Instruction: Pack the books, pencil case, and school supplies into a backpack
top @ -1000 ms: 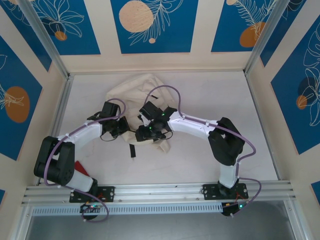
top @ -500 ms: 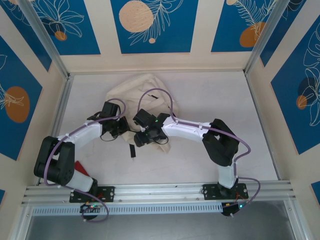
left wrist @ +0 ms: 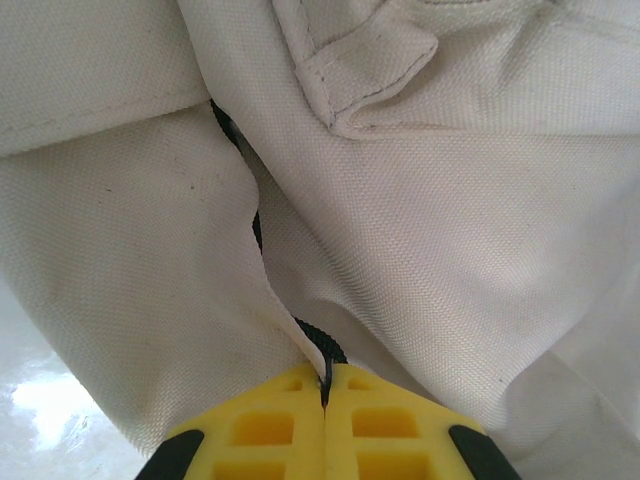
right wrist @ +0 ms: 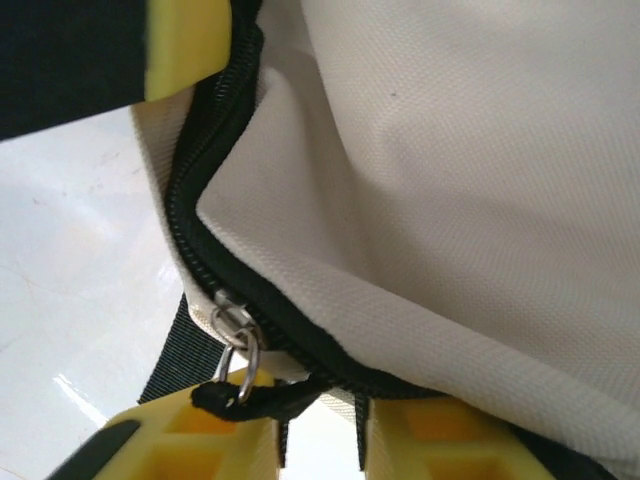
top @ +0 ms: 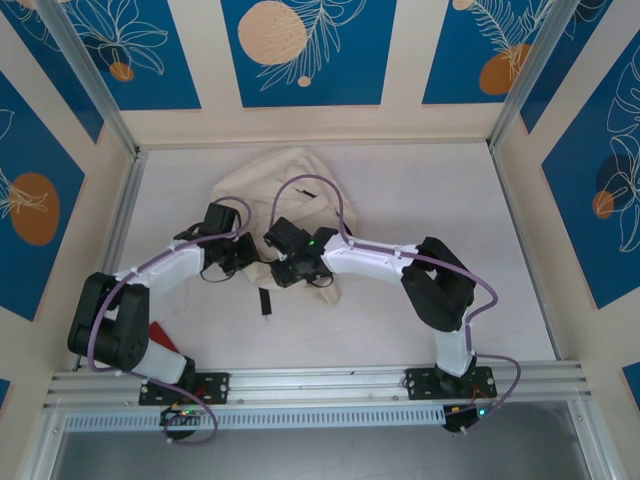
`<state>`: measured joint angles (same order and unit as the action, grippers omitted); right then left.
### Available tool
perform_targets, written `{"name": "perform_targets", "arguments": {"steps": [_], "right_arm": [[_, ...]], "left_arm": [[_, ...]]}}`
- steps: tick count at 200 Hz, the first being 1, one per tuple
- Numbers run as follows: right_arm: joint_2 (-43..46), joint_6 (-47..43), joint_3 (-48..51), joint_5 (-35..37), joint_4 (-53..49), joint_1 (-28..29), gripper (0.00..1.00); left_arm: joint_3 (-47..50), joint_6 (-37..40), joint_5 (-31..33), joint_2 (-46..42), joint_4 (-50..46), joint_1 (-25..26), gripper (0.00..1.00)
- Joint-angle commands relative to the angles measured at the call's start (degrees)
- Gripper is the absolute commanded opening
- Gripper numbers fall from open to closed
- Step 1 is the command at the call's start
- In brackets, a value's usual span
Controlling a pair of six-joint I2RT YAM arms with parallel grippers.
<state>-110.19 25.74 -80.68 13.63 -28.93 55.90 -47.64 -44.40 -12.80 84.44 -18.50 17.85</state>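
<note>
The cream-white backpack (top: 285,185) lies crumpled on the white counter (top: 450,220), left of the middle and towards the far wall. Both arms bend inward over its near edge. A black strap (top: 265,301) trails from that edge onto the counter, pointing towards the arm bases. A red object (top: 160,333) lies close to the left arm's base, partly hidden by the arm.

The left end effector (left wrist: 325,388) is at the left part of the bag's near edge. In the left wrist view its yellow fingers (left wrist: 265,430) are pressed together, pinching a fold of the cream fabric along with a thin black trim that rises out of the seam between them. A stitched fabric tab (left wrist: 370,75) sits higher on the bag, and a bright patch of counter shows at the lower left.

The right end effector (right wrist: 320,430) is just beside the left one, also at the bag's near edge. In the right wrist view its two yellow fingers stand a narrow gap apart. The black zip (right wrist: 200,190) curves down the bag's edge to them. A metal ring (right wrist: 240,345) hangs from the slider, and a black pull cord (right wrist: 255,395) runs from the ring across the left fingertip towards the gap. Whether the fingers actually grip the cord or the zip edge cannot be told. A second yellow finger (right wrist: 190,45) shows at the top left, against the zip.
</note>
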Motion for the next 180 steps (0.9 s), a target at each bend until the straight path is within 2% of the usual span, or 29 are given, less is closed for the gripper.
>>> {"name": "perform_targets", "arguments": {"steps": [1, 33, 70, 93, 127, 157, 168, 180], "right_arm": [[1.1, 0.5, 0.2, 2.4, -1.2, 0.4, 0.17], [3.3, 0.7, 2.2, 3.8, -3.6, 0.4, 0.08], [6.1, 1.1, 5.6, 5.1, -6.9, -0.2, 0.06], [8.2, 1.6, 7.6, 5.5, -7.9, -0.9, 0.00], [9.4, 2.9, 8.8, 5.5, -8.3, -1.8, 0.00], [10.1, 6.4, 7.9, 9.0, -10.8, -2.5, 0.00], [10.6, 5.9, 7.9, 6.8, -10.2, -2.6, 0.00], [11.3, 3.9, 8.4, 1.0, -7.3, -2.2, 0.00]], "left_arm": [[-1.5, 0.9, 1.9, -1.1, -0.8, -0.8, 0.00], [-1.6, 1.1, 3.1, -1.1, -1.2, -0.8, 0.00], [-1.5, 1.3, 5.0, -0.8, -1.6, -0.8, 0.00], [-1.4, 1.4, 5.4, -0.4, -1.4, -0.8, 0.00], [-1.5, 1.3, 5.6, -0.2, -1.2, -0.9, 0.00], [-1.6, 1.5, 6.1, -0.4, -1.5, -1.0, 0.00], [-1.6, 1.6, 5.7, -0.4, -1.4, -1.0, 0.00], [-1.6, 1.6, 4.7, -0.3, -1.0, -1.0, 0.00]]}}
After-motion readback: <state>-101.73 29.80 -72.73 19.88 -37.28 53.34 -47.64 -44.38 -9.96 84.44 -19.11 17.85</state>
